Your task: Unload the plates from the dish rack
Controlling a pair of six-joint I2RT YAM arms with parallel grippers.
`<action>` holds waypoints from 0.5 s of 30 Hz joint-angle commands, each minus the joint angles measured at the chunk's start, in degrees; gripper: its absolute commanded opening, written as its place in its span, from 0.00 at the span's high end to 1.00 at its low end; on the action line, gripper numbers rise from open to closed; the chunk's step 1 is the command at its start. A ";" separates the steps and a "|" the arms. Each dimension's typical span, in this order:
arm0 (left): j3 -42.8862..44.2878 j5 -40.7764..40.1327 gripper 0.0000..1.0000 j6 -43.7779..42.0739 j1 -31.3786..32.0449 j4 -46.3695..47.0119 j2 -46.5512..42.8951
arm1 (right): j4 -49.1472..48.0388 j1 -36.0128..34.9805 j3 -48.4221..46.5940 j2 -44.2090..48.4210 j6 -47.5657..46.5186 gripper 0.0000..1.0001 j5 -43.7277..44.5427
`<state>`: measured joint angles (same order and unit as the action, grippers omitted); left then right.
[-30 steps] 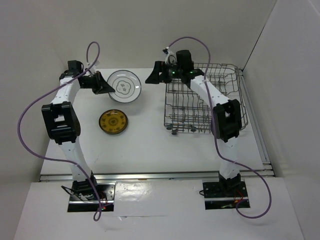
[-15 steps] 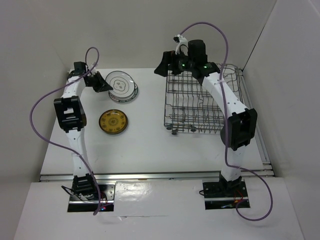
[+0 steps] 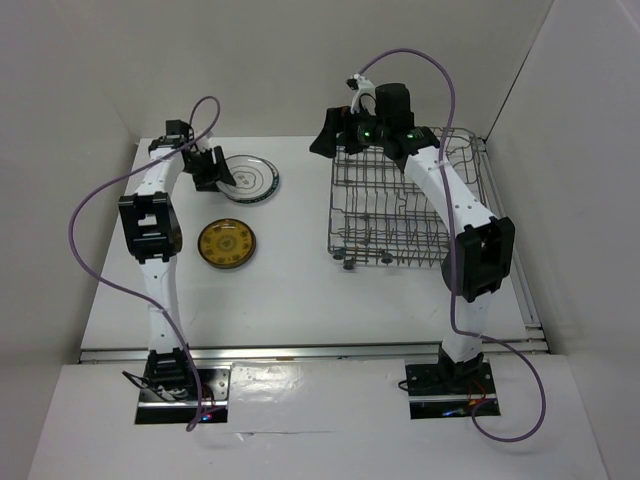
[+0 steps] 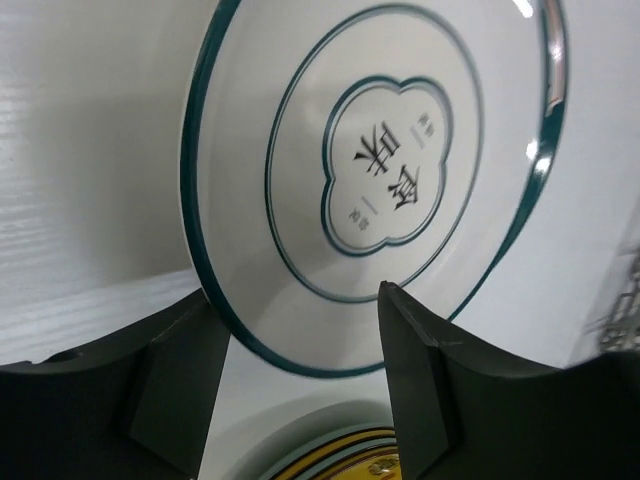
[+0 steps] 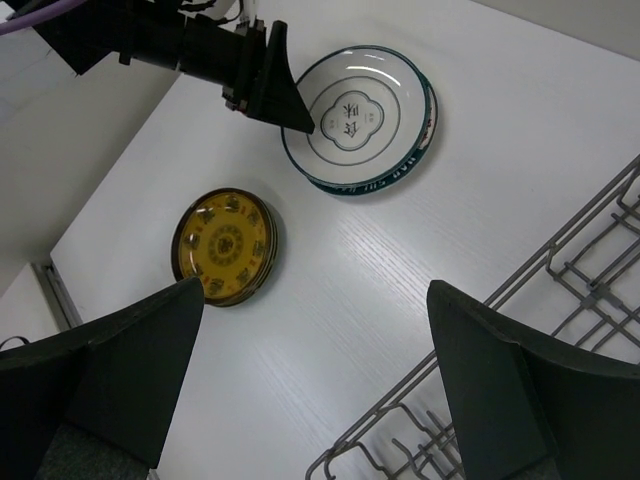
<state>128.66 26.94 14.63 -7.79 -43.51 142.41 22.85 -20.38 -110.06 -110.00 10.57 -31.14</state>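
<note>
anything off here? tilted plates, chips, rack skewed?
Only the white plate's slight tilt stands out. The white plate, still slightly tilted, and the ochre plate, lying flat, are apart from each other, with no chips visible. The dish rack stands level on its feet. The left gripper and right gripper are open, holding nothing.

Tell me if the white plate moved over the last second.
Yes. The white plate went from tilted up to nearly flat, settling slightly toward the ochre plate.
</note>
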 commanded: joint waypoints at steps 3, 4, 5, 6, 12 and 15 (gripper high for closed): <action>1.24 -7.24 0.28 -6.37 1.72 -5.01 -2.14 | -0.97 -0.36 -1.38 1.45 -0.90 0.00 -1.74; 1.24 -8.47 0.28 -7.85 1.73 -5.53 -2.14 | -0.97 -0.36 -1.38 1.45 -0.90 0.00 -2.26; 1.24 -9.35 0.28 -8.39 2.42 -5.54 -2.14 | -0.97 -0.36 -1.38 0.93 -0.90 0.00 -2.26; 1.24 -10.32 0.27 -9.44 3.13 -5.54 -2.83 | -0.97 -0.36 -1.99 0.92 -0.90 0.00 -2.26; 1.24 -19.72 0.26 -11.82 5.42 -5.54 -4.85 | -0.44 -0.36 -2.00 1.44 -0.90 0.00 -2.79; -0.16 -21.75 0.26 -11.21 5.42 -5.01 -8.10 | 0.09 -0.36 -2.00 2.07 -0.90 0.00 -0.26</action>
<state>128.55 9.91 4.56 -2.59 -48.49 141.36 22.87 -20.38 -110.13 -110.02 10.57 -32.67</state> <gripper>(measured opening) 0.740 0.999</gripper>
